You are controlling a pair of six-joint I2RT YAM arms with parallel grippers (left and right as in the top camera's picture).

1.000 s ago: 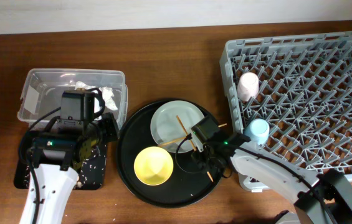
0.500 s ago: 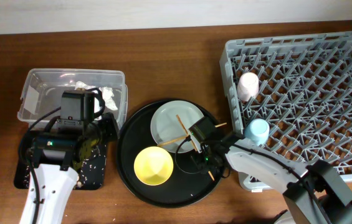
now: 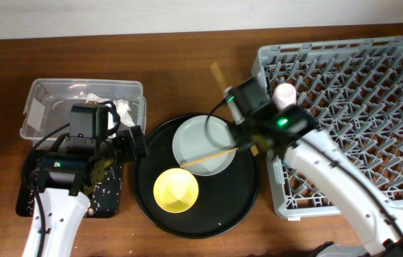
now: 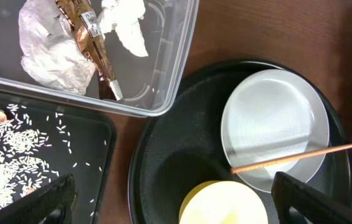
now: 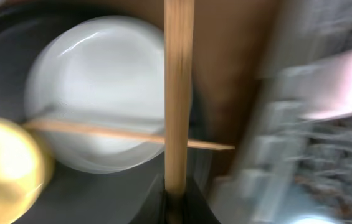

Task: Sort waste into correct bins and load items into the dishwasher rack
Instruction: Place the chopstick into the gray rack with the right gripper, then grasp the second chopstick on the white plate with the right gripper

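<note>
Dishwasher rack (image 3: 351,107): we are seeing it sitting at the right end of the counter (image 3: 187,50), with the pink cup (image 3: 284,93) lying inside near its left wall.
Round black tray (image 3: 197,207): it is lying mid-counter, between the rack and the two bins.
Clear tub (image 3: 44,93): it is standing at the far left, holding the crumpled white napkin (image 4: 126,25) and the brown-gold wrapper (image 4: 88,34).
Shallow black tray (image 4: 101,143): it is sitting just in front of the tub, carrying scattered pale food scraps (image 4: 7,168).
Plate (image 3: 202,139): it is resting on the far half of the round tray.
Yellow bowl (image 3: 176,190): it is sitting on the same tray, just beside the plate's near-left edge.
Left claw (image 4: 174,193): we are seeing its fingers (image 4: 45,199) spread wide, gripping nothing, hanging above the gap between shallow tray and round tray.
Right claw (image 5: 177,202): it is pinching one chopstick (image 5: 179,93) near its middle, above the gap between plate and rack.
Second chopstick (image 3: 212,156): it is lying across the plate.
</note>
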